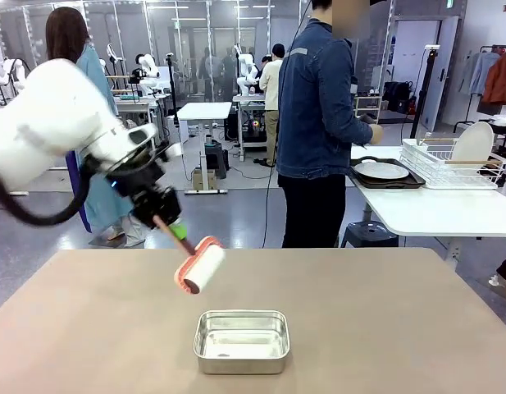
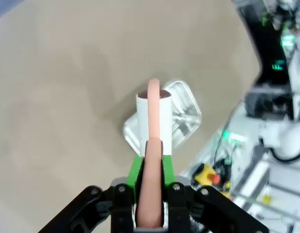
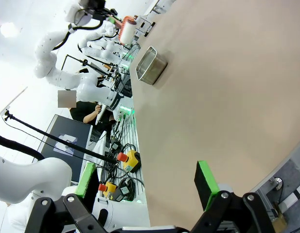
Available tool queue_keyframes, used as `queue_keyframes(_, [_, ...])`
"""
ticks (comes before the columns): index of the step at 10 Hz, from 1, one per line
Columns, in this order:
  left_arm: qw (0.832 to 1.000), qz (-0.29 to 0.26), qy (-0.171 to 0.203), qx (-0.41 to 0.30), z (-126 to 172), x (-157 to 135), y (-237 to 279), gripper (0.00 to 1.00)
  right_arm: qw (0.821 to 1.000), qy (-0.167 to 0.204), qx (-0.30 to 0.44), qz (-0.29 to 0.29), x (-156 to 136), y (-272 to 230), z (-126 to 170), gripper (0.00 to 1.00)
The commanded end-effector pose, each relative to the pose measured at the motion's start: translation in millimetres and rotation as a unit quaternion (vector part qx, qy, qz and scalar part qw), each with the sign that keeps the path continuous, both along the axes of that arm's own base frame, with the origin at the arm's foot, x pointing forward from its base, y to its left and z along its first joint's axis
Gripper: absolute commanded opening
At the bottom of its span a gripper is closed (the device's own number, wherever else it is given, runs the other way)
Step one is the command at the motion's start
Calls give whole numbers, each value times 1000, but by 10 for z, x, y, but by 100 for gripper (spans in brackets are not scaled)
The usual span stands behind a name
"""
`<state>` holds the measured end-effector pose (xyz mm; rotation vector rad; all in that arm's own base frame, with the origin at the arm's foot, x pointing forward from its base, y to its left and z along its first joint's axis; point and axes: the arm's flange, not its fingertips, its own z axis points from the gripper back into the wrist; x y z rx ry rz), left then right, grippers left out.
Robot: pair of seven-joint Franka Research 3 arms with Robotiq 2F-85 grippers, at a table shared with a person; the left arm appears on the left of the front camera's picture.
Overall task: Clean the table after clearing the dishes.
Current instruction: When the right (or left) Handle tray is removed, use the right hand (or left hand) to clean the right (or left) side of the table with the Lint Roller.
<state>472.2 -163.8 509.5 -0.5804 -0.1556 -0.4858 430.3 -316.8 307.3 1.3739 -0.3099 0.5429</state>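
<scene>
Your left fingers [image 1: 180, 231] are clamped tight on the pink handle of the lint roller [image 1: 201, 266], whose white roll hangs above the table [image 1: 400, 312], near the steel pan [image 1: 241, 341]. Your right fingers [image 3: 206, 180] stand wide apart, holding nothing. The dishes [image 1: 381, 171] sit on the white side table. Sweep too close and the roller could clip the pan and shove it.

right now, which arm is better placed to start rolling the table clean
Left: the left claw is shut on the lint roller over the table; the right claw is open and empty.
</scene>
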Motion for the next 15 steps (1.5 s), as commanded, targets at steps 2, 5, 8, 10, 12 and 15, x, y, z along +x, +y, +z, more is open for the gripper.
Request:
queue_keyframes(2, [990,134,-26,-21,-506,-206,314,0,1000,0,-6,-1,-60,70,16,100])
queue_keyframes(5, [995,98,3,-13,-504,-60,385,0,1000,0,-6,-1,-60,70,16,100])
queue_keyframes(8, [995,98,3,-13,-504,-60,385,0,1000,0,-6,-1,-60,70,16,100])
queue_keyframes(10, [995,98,-6,-15,-554,-95,360,21,1000,0,-6,-1,-60,70,16,100])
queue_keyframes(12, [990,114,63,-46,-841,131,604,21,1000,0,-6,-1,-60,70,16,100])
queue_keyframes(15, [982,156,63,-86,-1229,159,753,21,1000,0,-6,-1,-60,70,16,100])
